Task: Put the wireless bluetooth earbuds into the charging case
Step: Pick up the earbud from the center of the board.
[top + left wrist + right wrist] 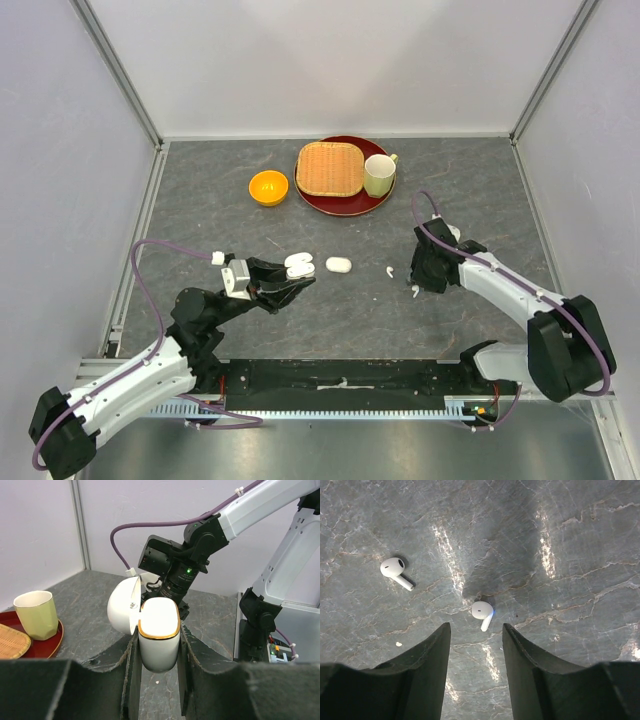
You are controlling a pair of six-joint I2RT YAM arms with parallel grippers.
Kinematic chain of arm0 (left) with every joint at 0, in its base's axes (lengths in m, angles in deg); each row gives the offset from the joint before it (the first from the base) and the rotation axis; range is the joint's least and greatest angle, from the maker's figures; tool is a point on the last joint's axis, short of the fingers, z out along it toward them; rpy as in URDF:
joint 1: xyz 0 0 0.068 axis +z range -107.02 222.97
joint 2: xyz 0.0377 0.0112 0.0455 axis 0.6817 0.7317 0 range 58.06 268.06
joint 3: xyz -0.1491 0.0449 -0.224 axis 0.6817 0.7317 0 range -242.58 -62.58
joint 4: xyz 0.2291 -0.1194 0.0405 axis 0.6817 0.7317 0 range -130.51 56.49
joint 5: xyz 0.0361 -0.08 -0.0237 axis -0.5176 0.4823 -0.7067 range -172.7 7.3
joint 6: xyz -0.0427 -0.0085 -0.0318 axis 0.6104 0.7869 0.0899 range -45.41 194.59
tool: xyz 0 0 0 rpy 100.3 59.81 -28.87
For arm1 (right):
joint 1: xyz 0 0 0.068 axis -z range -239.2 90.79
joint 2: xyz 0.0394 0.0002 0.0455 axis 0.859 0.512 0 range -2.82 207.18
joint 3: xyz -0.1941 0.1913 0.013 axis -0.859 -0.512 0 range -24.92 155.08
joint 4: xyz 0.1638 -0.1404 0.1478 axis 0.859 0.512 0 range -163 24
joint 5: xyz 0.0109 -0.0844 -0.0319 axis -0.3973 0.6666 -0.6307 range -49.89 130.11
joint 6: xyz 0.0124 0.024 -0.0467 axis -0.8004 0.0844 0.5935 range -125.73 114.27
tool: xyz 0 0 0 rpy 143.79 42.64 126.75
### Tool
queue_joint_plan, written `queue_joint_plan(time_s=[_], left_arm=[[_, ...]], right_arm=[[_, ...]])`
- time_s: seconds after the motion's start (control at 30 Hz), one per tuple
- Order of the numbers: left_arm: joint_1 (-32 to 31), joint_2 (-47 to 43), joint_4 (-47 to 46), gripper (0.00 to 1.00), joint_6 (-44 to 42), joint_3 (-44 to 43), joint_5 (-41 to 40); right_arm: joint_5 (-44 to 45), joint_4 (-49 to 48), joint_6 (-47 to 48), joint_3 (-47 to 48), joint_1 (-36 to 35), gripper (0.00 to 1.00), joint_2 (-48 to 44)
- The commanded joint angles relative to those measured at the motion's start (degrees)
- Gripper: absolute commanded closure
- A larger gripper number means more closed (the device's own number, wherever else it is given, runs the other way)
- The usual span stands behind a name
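Top external: bowl [268,187], plate [342,209] beyond earbuds [390,271]

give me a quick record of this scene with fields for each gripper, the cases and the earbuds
left gripper: shut on the charging case, lid open
right gripper: open, low over the table, holding nothing
nearest earbud: on the table just ahead of the right gripper, not touched
other earbud: on the table, off to one side
second case: on the table, closed
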Motion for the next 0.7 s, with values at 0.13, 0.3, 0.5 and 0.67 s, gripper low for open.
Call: queue_joint_plan(time_s=[0.13,0.3,0.5,0.67], left_arm=[[-0.01,0.2,-0.89,0.98,-1.72,-0.41,-0.9],[-0.01,0.2,-0.8,0.98,-1.54,-0.41,-0.99],[-0.09,0.2,-0.8,0.98,-1.45,-0.41,-0.99],[-0.01,-0.06,-0.63,0.98,-1.36,-0.32,-0.99]], right_arm=[[2.64,-2.92,1.75,-0.32,0.13,0.48,1.85],[2.73,-3.71,2.45,-0.32,-0.04,0.5,2.55],[2.38,-4.5,3.5,-0.23,-0.31,0.52,3.69],[2.99,-4.68,3.68,-0.15,-0.92,0.52,4.83]])
